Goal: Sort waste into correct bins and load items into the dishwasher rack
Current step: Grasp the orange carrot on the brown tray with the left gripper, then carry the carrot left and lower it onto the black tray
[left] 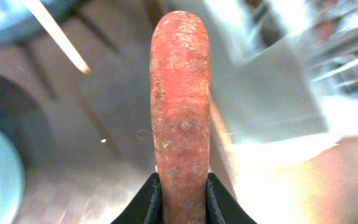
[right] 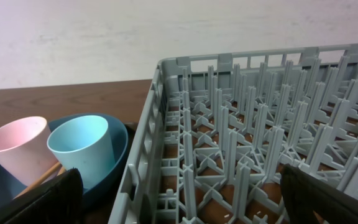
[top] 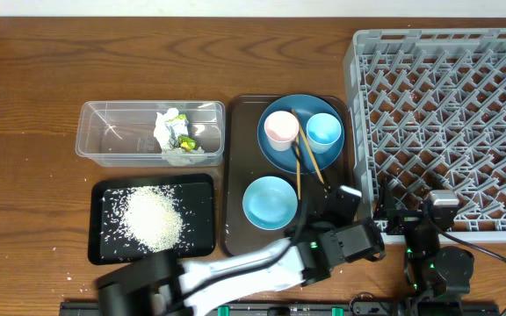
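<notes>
Brown serving tray [top: 238, 149], on dark wooden table [top: 42, 53], pale wall [right: 73, 37] behind

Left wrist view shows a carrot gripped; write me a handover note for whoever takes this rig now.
Left claw: shut on the small orange carrot.
Right claw: open, empty, by the grey pegged dishwasher rack.
Done: crumpled white tissue in the clear plastic tub; white rice in the black tray.
Left: bin the carrot; load round blue plate, pink cup, light-blue cup, wooden chopsticks and pale blue bowl, all on the brown serving tray, into the empty rack.
</notes>
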Robot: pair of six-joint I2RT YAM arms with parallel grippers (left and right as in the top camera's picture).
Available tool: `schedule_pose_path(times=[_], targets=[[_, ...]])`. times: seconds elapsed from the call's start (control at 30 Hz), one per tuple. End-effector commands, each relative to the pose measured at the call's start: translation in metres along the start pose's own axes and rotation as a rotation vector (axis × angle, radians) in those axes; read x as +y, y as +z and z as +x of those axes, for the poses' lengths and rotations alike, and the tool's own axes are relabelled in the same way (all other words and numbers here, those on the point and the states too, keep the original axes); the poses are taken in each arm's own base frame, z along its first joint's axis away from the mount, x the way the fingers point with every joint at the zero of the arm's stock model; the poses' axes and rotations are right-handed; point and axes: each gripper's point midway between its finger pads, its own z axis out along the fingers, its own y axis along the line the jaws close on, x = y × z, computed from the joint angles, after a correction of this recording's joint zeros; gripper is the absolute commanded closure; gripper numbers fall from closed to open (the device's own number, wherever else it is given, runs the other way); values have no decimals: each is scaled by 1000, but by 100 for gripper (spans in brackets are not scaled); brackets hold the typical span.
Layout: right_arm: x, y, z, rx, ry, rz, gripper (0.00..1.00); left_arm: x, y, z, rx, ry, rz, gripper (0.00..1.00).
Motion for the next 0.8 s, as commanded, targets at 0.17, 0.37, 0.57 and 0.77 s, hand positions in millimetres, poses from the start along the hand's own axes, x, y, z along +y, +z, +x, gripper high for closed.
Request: schedule_pose_path(times=[0.17,0.37,0.57,0.77], targets=[[1,0,2,5,-7,-1,1,10,-81,-33,-80,-32,61,80],[1,0,2,5,-6,-1,1,77,-111,-34,-44,-69,-98,80],[1,0,2,5,-7,-1,1,162,-123,-16,90,-136,-356,80],[1,0,2,7,-6,-1,1,224,-126,-1,166,-250,-531,80]])
